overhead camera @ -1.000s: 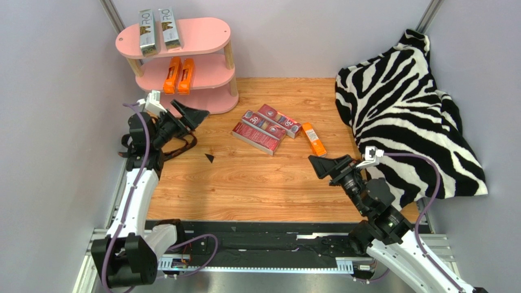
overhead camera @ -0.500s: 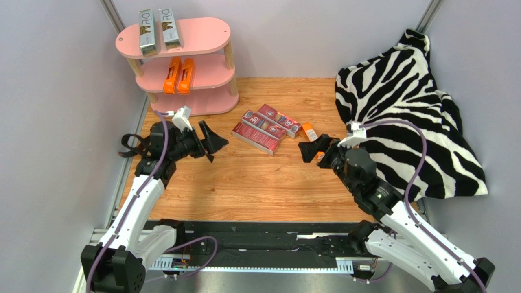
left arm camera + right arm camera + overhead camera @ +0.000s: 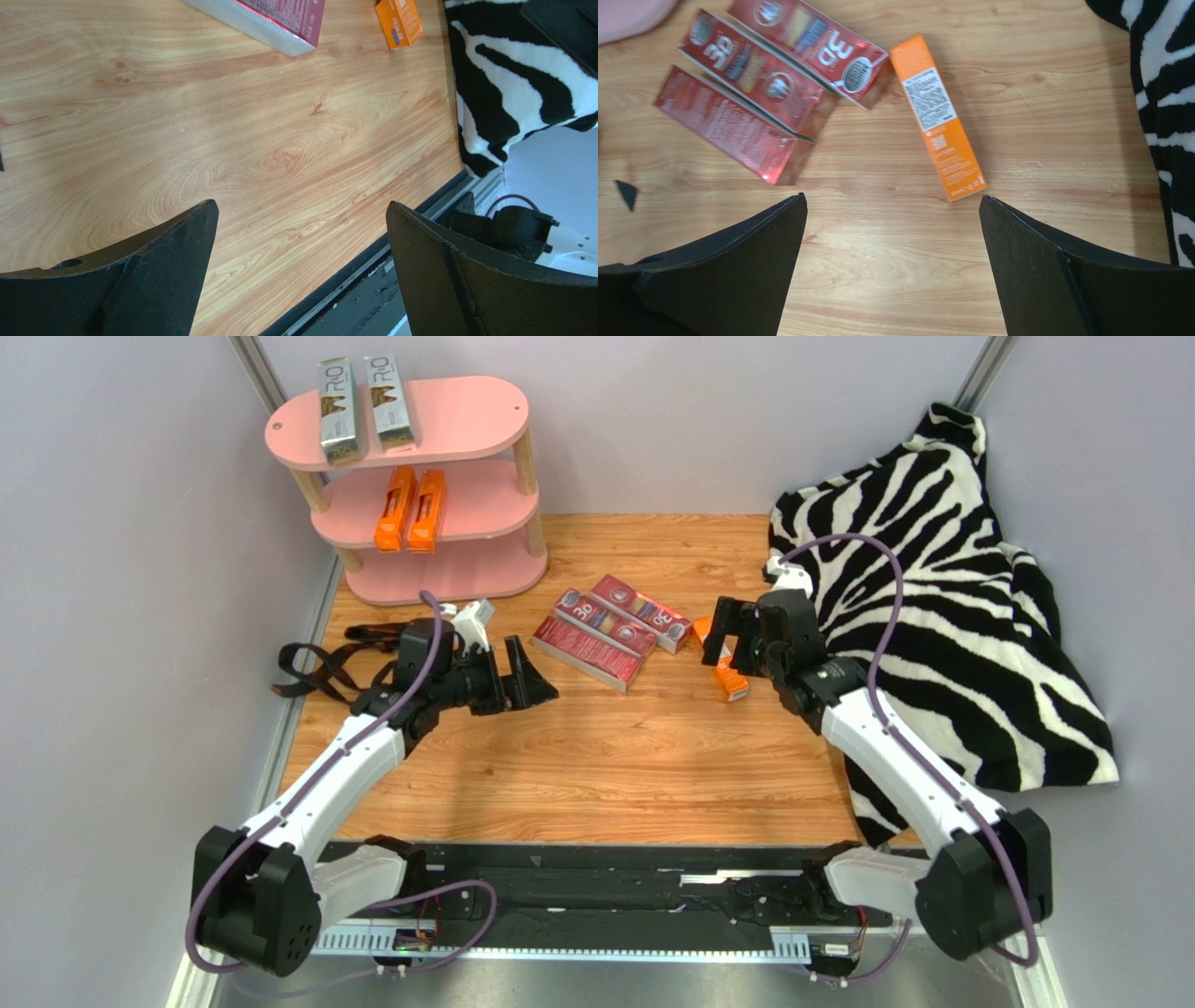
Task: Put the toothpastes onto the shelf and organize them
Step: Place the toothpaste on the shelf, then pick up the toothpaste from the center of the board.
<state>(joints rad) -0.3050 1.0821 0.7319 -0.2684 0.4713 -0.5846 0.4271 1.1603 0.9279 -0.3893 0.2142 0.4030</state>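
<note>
The pink shelf (image 3: 463, 420) stands at the back left. Two silver-grey toothpastes (image 3: 362, 402) lie on its top board and two orange ones (image 3: 411, 508) on the middle board. Three dark red toothpastes (image 3: 603, 633) lie side by side mid-table, also in the right wrist view (image 3: 756, 73). A single orange toothpaste (image 3: 938, 119) lies just right of them. My right gripper (image 3: 723, 633) hovers open over it, nothing between its fingers (image 3: 892, 199). My left gripper (image 3: 530, 676) is open and empty (image 3: 302, 206), just left of the red cartons (image 3: 281, 17).
A zebra-print cloth (image 3: 926, 588) covers the right side of the table, close to my right arm. A black strap (image 3: 330, 665) lies by the left wall under my left arm. A small black scrap (image 3: 626, 192) lies on the wood. Grey walls close in the sides.
The left arm has swung toward the middle. The left gripper moved right from the shelf to beside the red cartons. The right gripper moved forward over the orange carton.
</note>
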